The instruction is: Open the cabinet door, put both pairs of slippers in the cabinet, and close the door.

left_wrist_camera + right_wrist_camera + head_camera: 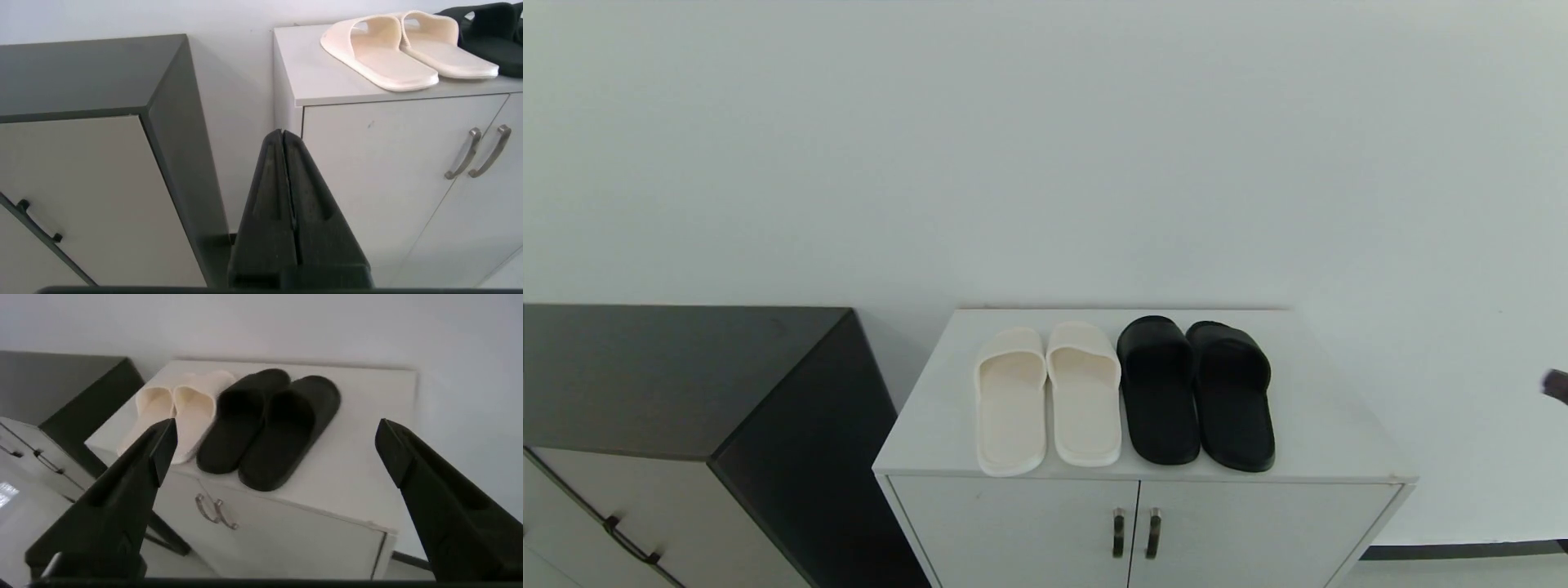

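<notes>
The white cabinet (1331,425) stood against a pale wall (1045,163) with both of its doors (1013,535) shut and their two metal handles (1118,532) side by side at the middle seam. On its top lay both pairs, soles down, toes toward the wall and heels near the front edge. The cream slippers (1045,400) were on the left part of the top and the black slippers (1196,392) just beside them to the right. The two slippers of each pair were touching or nearly so, and whether the inner cream one touched the inner black one could not be told. To the left of the white cabinet, with a narrow gap between them, stood a dark cabinet (686,376) with a pale front and a dark handle (629,543) on it. The left gripper (283,137) hung low before that gap, just above the level of the white cabinet's top, its fingers pressed together and holding nothing. The right gripper (275,443) hung above and in front of the white cabinet, well apart from the slippers, its fingers (151,457) spread wide with nothing between them
</notes>
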Available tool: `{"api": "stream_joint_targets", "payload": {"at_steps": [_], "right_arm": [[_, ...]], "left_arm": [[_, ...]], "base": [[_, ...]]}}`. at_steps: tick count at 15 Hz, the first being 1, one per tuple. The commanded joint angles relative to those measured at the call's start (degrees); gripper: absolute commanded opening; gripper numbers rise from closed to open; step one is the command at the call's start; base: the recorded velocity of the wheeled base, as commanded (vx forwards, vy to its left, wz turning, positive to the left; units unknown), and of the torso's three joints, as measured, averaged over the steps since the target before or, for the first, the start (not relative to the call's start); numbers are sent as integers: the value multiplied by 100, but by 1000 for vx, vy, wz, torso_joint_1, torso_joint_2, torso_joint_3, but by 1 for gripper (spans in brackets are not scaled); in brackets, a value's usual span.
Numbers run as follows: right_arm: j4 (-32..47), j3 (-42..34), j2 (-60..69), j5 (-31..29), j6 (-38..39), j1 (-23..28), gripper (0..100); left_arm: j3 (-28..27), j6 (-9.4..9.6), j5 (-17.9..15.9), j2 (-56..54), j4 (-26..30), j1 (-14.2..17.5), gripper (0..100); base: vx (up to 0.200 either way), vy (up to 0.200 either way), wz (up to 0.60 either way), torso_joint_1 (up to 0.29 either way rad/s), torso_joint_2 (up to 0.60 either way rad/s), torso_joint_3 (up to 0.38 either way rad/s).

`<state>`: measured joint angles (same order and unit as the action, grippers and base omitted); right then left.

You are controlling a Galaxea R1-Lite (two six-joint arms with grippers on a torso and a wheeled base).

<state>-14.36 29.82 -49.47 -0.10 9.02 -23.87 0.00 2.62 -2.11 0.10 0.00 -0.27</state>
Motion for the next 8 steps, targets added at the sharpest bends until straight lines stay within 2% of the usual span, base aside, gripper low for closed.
{"api": "stream_joint_targets", "payload": {"at_steps": [1, 3, 8], "right_arm": [[-445, 420, -1539, -1265, 399, -1498, 100], [-445, 657, -1909, -1722, 460, -1911, 100], [-462, 1000, -2954, -2609, 961, -2175, 100]], "left_arm": [[0, 2, 0, -1, 0, 0, 0], [0, 2, 0, -1, 0, 0, 0], [0, 2, 0, -1, 0, 0, 0]], "base": [[0, 0, 0, 0, 0, 0], [0, 0, 0, 0, 0, 0], [0, 0, 0, 0, 0, 0]]}}
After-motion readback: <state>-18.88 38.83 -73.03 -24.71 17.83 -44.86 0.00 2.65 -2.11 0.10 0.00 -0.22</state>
